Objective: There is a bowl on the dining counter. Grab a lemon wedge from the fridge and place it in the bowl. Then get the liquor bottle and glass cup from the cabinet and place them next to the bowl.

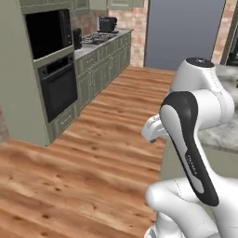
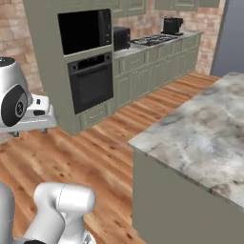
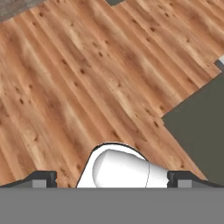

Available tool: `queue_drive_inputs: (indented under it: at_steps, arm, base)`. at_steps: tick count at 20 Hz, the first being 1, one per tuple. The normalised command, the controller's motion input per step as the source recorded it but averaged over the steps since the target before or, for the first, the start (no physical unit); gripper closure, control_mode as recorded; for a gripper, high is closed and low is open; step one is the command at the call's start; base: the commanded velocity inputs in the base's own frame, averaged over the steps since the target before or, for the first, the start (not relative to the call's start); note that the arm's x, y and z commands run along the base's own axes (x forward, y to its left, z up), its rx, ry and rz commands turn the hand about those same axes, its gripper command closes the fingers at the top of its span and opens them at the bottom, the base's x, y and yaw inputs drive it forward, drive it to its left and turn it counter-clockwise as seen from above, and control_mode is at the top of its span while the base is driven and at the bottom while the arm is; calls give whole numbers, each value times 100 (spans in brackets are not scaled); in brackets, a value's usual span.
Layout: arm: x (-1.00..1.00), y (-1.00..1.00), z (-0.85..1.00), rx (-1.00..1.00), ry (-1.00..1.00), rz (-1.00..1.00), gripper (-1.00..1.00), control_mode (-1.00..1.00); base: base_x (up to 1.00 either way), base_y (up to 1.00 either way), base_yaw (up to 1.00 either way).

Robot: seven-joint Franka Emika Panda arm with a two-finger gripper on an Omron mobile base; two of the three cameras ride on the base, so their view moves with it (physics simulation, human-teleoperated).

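The gripper [image 3: 112, 179] is seen in the hand view with its fingertips [image 3: 43, 178] spread wide, nothing between them, pointed down at the wooden floor [image 3: 87, 87]. The dining counter [image 2: 200, 138], marble-topped with a sage-green base, is seen at the right of the right base view. A black wall oven [image 2: 90, 83] and microwave [image 2: 83, 31] are set in a tall unit. A faint vertical marking is noted on the arm's dark link [image 1: 193, 153]; it cannot be read. No task item is held.

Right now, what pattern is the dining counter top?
Grey-white veined marble on the dining counter, clearest in the right base view.
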Motion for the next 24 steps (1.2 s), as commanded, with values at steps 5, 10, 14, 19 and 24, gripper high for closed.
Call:
queue_drive_inputs:
  at_steps: [5,10,14,19,24]
  arm:
    - [0,0,0,0,0,0,-100,100]
    - [0,0,0,0,0,0,-100,100]
    - [0,0,0,0,0,0,-100,100]
    - [0,0,0,0,0,0,-100,100]
    - [0,0,0,0,0,0,-100,100]
  base:
    - [59,62,-45]
    - [56,69,-48]
    - [57,67,-48]
    - [63,67,-47]
    - [74,67,-46]
